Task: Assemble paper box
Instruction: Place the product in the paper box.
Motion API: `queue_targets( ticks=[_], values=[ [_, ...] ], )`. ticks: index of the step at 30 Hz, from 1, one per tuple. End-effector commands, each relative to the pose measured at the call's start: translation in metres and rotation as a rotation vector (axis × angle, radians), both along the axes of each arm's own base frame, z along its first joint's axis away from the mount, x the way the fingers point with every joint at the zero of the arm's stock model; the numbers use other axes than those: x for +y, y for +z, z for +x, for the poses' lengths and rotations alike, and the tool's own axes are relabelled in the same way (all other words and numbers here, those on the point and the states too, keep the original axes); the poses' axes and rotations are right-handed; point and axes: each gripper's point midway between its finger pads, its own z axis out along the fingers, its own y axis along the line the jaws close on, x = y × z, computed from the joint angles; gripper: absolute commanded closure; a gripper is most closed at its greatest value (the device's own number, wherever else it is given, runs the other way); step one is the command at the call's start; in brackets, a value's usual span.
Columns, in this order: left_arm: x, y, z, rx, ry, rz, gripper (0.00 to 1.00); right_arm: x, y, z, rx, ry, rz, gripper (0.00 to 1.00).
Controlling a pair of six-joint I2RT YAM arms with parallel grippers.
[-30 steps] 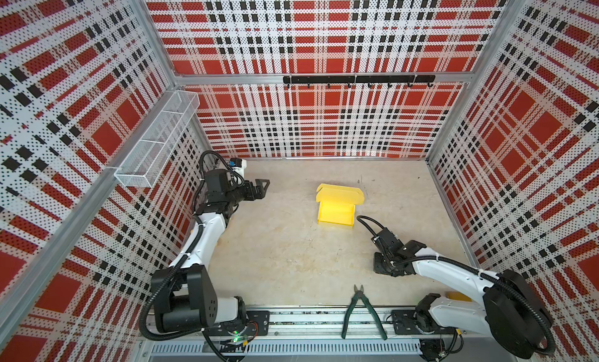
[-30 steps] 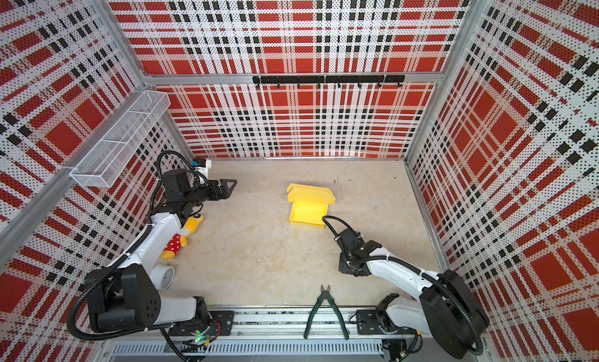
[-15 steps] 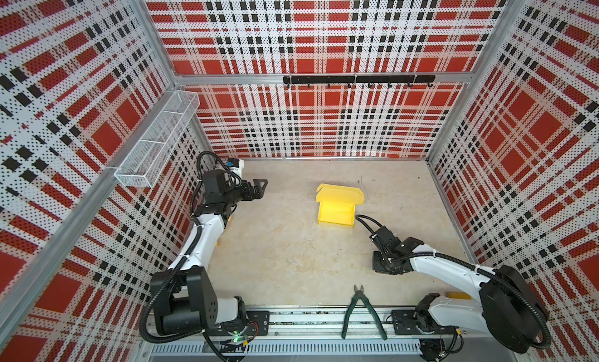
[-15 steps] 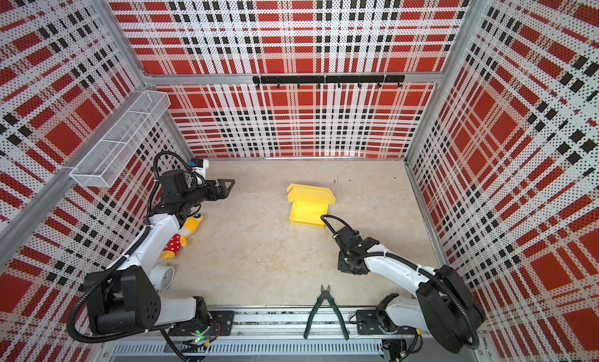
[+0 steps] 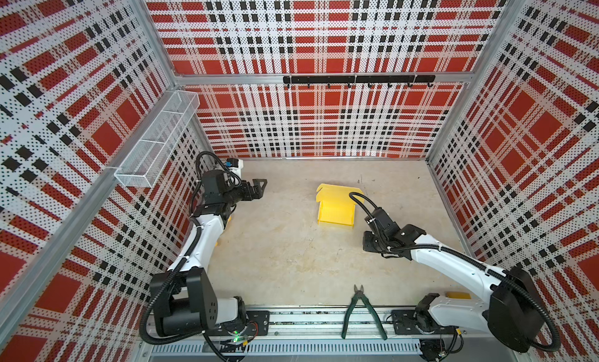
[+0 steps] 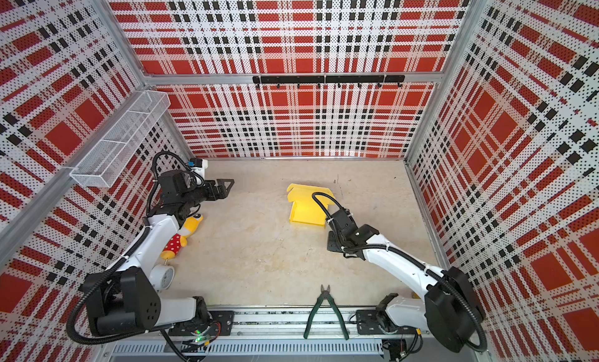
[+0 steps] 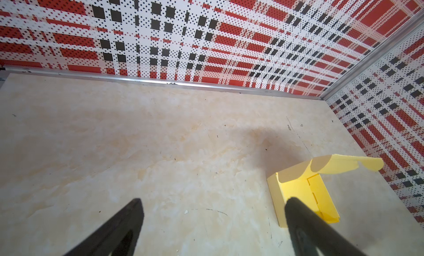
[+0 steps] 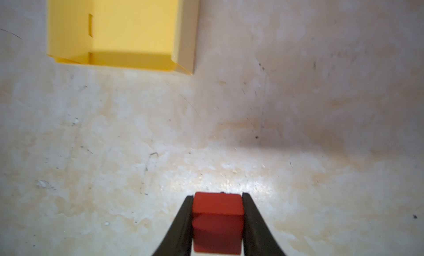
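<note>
Two hazards: denting box [image 5: 335, 211] wall with block [image 8: 217, 211] pinched in right gripper [image 8: 217, 195]; box skidding, left gripper [image 7: 214, 200] spread, idle.

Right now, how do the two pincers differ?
The left pincer gapes wide and holds nothing; the right pincer is shut on a red block. The left pincer sits far from the paper box; the right pincer hangs close beside it. Both are black, and neither touches the box.
</note>
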Motion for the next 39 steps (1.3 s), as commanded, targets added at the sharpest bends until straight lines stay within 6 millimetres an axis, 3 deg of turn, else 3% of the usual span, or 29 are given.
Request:
queue_targets(
  ticks=[1, 11, 16, 29, 39],
  values=[
    [0.006, 0.012, -0.002, -0.039, 0.017, -0.010, 0.01, 0.021, 0.024, 0.032, -0.126, 0.010, 0.049, 0.80],
    [0.005, 0.016, -0.002, -0.046, 0.014, -0.018, 0.01, 0.077, 0.048, 0.097, -0.288, 0.003, 0.100, 0.81],
    [0.003, 0.017, -0.003, -0.051, 0.009, -0.016, 0.01, 0.096, 0.042, 0.120, -0.324, 0.015, 0.066, 0.81],
    [0.002, 0.014, 0.000, -0.041, 0.006, -0.016, 0.01, 0.110, 0.003, 0.147, -0.311, 0.004, -0.004, 0.77],
    [0.000, 0.012, 0.000, -0.040, -0.001, -0.012, 0.01, 0.109, -0.028, 0.158, -0.255, -0.008, -0.018, 0.74]
  ],
)
